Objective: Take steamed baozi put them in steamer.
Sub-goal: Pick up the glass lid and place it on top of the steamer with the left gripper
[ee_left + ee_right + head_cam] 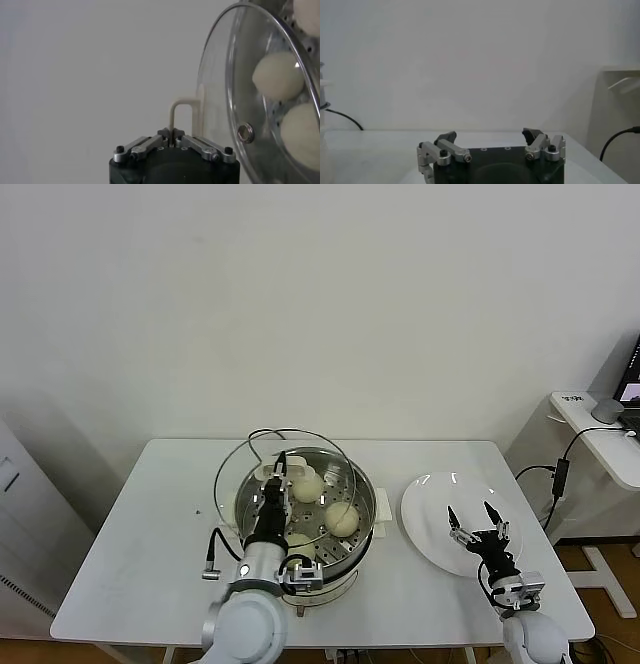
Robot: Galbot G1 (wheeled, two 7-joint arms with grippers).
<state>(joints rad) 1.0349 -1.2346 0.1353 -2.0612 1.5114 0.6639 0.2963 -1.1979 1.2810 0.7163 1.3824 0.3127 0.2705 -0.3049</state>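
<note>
The steamer (368, 496) is a shiny steel pot at the table's middle. Three cream-white baozi show inside it: one at the back (308, 483), one at the right (342, 518), one at the front (300, 544), partly behind my left arm. My left gripper (281, 475) is shut on the white handle (180, 106) of the round glass lid (232, 476) and holds it tilted over the steamer's left side. In the left wrist view, baozi (278, 76) show through the lid's glass (235, 85). My right gripper (470, 520) is open and empty above the white plate (428, 502).
The flat white plate lies right of the steamer with nothing on it. A black cable end (211, 562) hangs from my left arm. A side desk (600, 434) with cables stands off the table's right edge.
</note>
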